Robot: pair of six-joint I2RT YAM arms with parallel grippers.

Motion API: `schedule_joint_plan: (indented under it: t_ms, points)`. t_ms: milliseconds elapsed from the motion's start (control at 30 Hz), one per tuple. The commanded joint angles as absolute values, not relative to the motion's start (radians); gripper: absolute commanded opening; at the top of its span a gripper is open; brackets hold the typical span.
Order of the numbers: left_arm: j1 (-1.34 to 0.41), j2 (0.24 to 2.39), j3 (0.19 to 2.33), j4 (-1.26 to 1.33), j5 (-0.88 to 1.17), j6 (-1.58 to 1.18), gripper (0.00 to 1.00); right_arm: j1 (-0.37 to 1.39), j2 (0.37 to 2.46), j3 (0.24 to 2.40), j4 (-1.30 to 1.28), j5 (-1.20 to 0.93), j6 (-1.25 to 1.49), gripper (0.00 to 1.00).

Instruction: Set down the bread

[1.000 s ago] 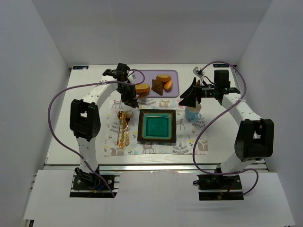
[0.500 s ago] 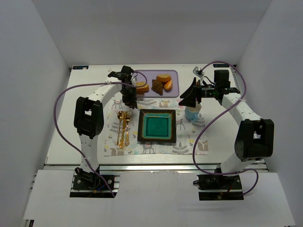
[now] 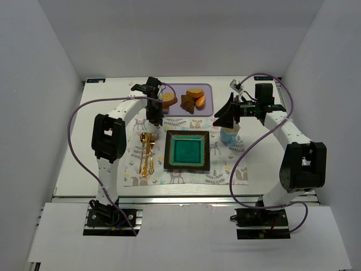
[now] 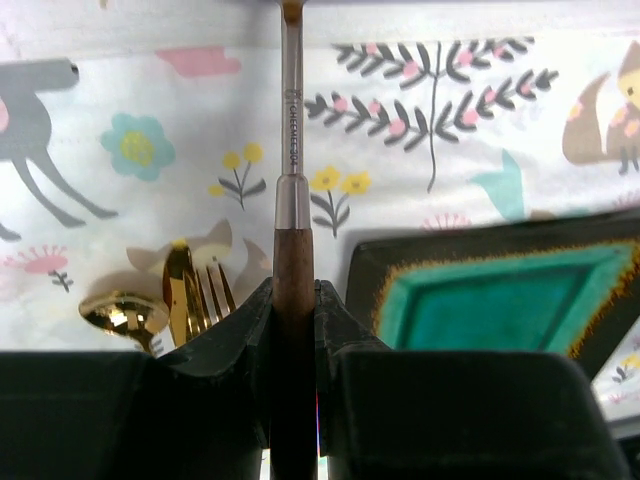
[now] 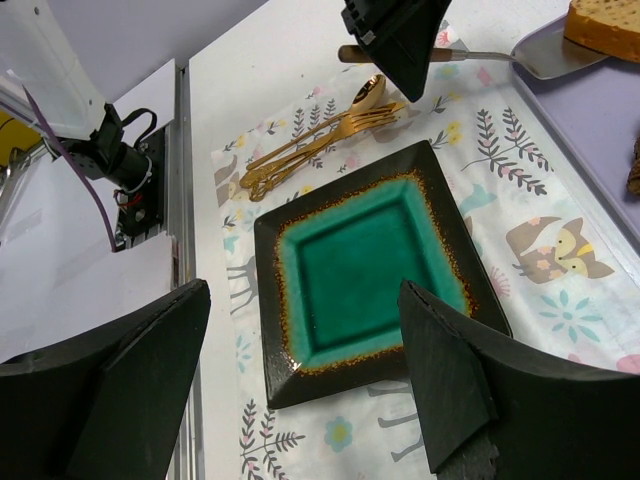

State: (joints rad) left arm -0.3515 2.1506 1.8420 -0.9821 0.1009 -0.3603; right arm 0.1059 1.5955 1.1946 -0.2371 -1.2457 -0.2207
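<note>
the left gripper (image 4: pixel 293 300) grips the wooden handle of a spatula (image 4: pixel 291 150), its blade at the edge of the bread (image 5: pixel 604 28), which lies on the purple tray (image 3: pixel 206 90). the right gripper (image 5: pixel 290 390) hangs with fingers spread wide near the teal plate (image 5: pixel 365 270).

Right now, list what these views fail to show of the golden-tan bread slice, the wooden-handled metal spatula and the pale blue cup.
Golden-tan bread slice: cut off by the right wrist view's top-right corner; too small from the top.
Wooden-handled metal spatula: blade cut off by the left wrist view's top edge.
Pale blue cup: top view, rim partly hidden by the right gripper.
</note>
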Motion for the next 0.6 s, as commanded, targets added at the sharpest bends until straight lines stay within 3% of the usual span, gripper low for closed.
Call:
schedule_joint_plan:
  t_ms: [0, 567]
  points:
    - [-0.356, 2.155, 1.881, -0.945, 0.067, -0.37, 0.0, 0.103, 1.589, 1.206, -0.232, -1.279, -0.235, 0.81]
    - [-0.368, 2.034, 1.605, -0.621, 0.014, -0.288, 0.0, 0.104, 1.592, 1.204, -0.242, -1.279, -0.244, 0.81]
